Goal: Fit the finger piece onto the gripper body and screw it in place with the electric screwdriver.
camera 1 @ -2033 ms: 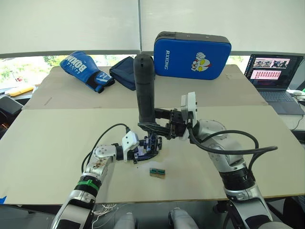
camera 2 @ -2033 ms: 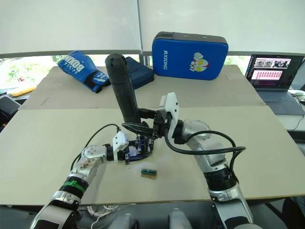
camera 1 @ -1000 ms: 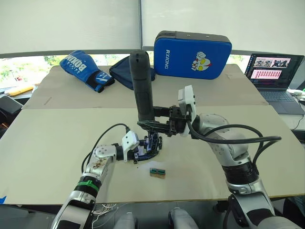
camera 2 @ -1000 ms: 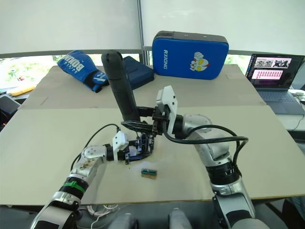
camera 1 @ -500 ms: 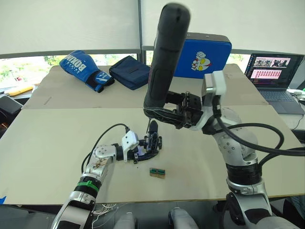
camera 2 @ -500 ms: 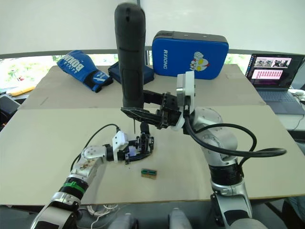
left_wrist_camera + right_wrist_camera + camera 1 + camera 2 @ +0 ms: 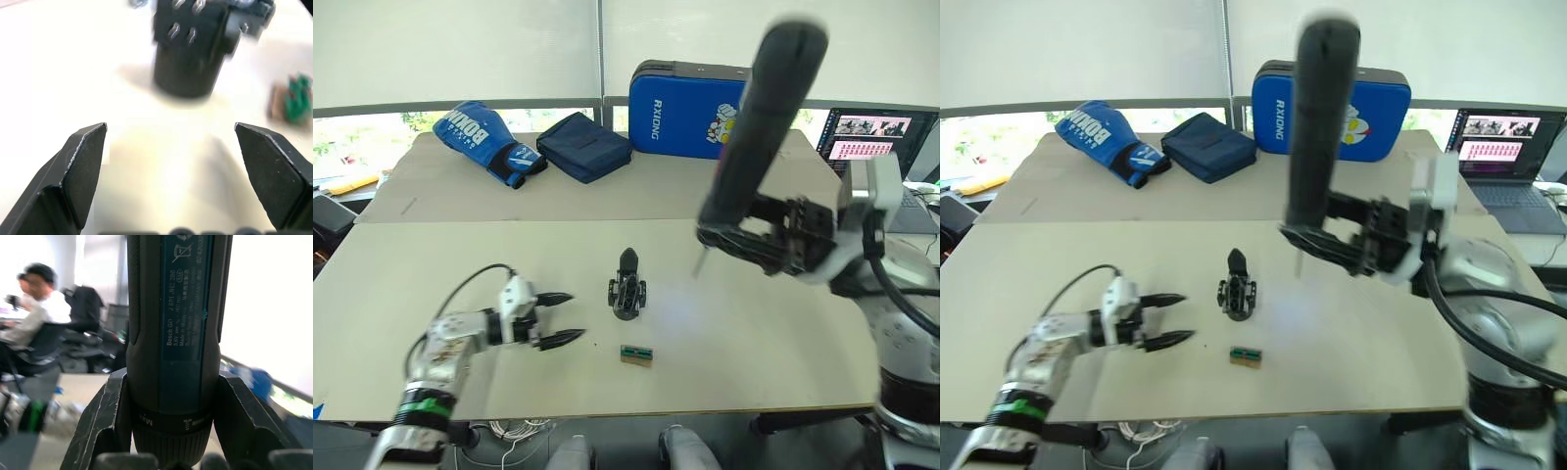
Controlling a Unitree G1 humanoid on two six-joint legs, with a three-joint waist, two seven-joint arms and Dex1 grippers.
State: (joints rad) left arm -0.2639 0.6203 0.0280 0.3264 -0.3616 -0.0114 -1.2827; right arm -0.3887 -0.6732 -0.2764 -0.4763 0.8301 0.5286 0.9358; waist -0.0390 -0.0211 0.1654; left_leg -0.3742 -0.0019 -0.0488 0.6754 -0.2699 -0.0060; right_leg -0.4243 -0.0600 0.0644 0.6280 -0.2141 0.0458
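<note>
The electric screwdriver (image 7: 759, 137), a thick black cylinder narrowing to one thin metal bit, is the largest of the task's things and is held up over the table, tilted, with its bit pointing down, well apart from the parts on the table; the right gripper (image 7: 749, 238) is clenched around its lower barrel, and the right wrist view shows a black finger (image 7: 100, 418) on either side of the barrel. One beige table (image 7: 783, 343) carries everything else but one laptop. At its far edge lie one blue rectangular strike pad (image 7: 1371, 117), one blue boxing glove (image 7: 487, 142) and one dark blue folded pouch (image 7: 584, 147), with the laptop (image 7: 876, 162) on a separate surface to the robot's right. Near the table's middle stands one small chunky black gripper body (image 7: 626, 294) with the one small black tapered finger piece (image 7: 627, 260) upright on top of it. Just in front lies one small green-topped tan block (image 7: 636, 354). The left gripper (image 7: 558, 318) hangs low beside them, its two fingers spread wide apart and holding nothing.
</note>
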